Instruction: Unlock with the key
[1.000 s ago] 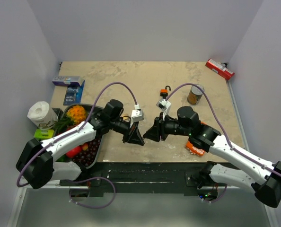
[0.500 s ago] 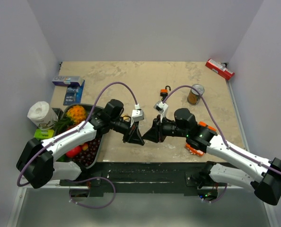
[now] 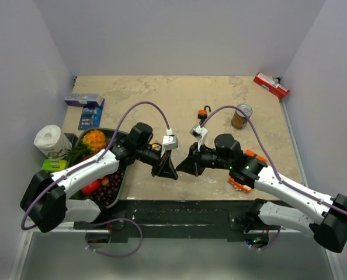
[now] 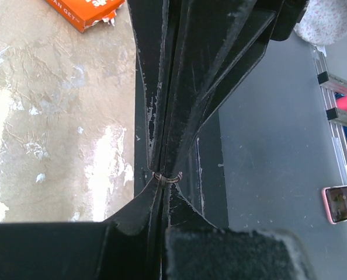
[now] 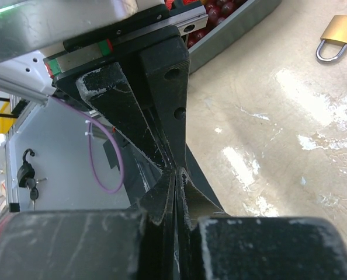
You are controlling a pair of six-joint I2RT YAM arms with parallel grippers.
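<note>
Paper roll [image 3: 49,140] stands at the far left edge of the table. Just right of it is a dark tray [image 5: 238,29] holding greens, something orange, a red piece and dark grapes. A blue box [image 3: 86,105] lies farther back on the left.

The left gripper [image 3: 172,172] reaches rightward from over the tray, close to the near edge of the table. It meets the right gripper [image 3: 183,168] tip to tip. In the left wrist view the left gripper's fingers [image 4: 139,217] are pressed flat against each other, and the opposite gripper's fingers are also clenched together.

A thin metal loop [image 4: 166,178] sits exactly where the four tips meet. Which pair pinches it cannot be told. A key's black head and blade can be made out at the left edge of the right wrist view, against the grey beyond the table edge.

A brass padlock [image 5: 340,35] lies flat on the tabletop in the right wrist view, on the far side of the grippers. An orange padlock [image 3: 204,111] with a black shackle sits farther back, near the middle. To its right stands a can [image 3: 241,116], and a red box [image 3: 271,85] lies in the far right corner. A small orange object [image 3: 239,185] rests by the right arm at the near edge.
</note>
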